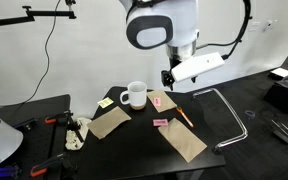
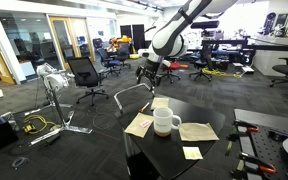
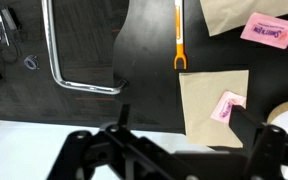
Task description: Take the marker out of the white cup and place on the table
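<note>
In the wrist view the gripper (image 3: 174,150) fills the lower edge as a dark silhouette; both finger ends show, set wide apart, and nothing is seen held between them. Just beyond it lie a brown paper piece (image 3: 212,100) carrying a pink sugar packet (image 3: 227,106), with the rim of the white cup (image 3: 287,112) at the right edge. Farther out, the marker (image 3: 178,32) lies flat on the bare black table (image 3: 149,50), apart from the cup and touching neither paper. In both exterior views the gripper (image 1: 168,78) hangs above the far table edge, well apart from the white cup (image 2: 165,121), which stands upright among the papers. Judged from this layout, the placing appears done and the step in hand is retreat. To do it well, lift straight up before any sideways travel, keep clear of the cup handle and the chrome tube frame (image 3: 69,70), and avoid brushing the marker, which could roll.
</note>
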`<state>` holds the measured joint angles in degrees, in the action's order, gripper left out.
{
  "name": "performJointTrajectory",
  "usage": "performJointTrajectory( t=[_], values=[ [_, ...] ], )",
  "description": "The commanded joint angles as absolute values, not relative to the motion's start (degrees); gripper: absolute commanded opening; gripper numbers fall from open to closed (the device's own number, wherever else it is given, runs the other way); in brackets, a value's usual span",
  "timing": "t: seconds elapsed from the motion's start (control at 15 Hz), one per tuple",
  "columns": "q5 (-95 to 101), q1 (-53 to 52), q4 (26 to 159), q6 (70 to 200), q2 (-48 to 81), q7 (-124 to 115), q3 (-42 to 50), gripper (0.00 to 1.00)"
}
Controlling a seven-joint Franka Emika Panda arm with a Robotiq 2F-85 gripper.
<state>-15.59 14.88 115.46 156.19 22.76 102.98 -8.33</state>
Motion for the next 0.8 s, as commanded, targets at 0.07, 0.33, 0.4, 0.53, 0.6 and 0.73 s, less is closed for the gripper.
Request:
performJointTrajectory(
  t=[0.07, 0.33, 0.4, 0.53, 0.6, 0.73],
  values=[
    [-12.6, 12.3, 120.6, 148.4, 10.7, 96.0, -5.7, 1.0],
    [-11.0, 9.9, 120.4, 139.6, 4.3, 92.5, -3.4, 1.0],
    [-10.3, 9.3, 120.2, 137.4, 3.0, 91.6, -2.8, 1.0],
    [-9.9, 8.2, 119.8, 133.4, 1.0, 91.3, -1.8, 1.0],
    [-11.5, 7.9, 118.4, 136.1, 4.1, 93.1, -1.5, 1.0],
    [-11.5, 7.3, 118.4, 135.4, 3.3, 93.1, -0.9, 1.0]
  ],
)
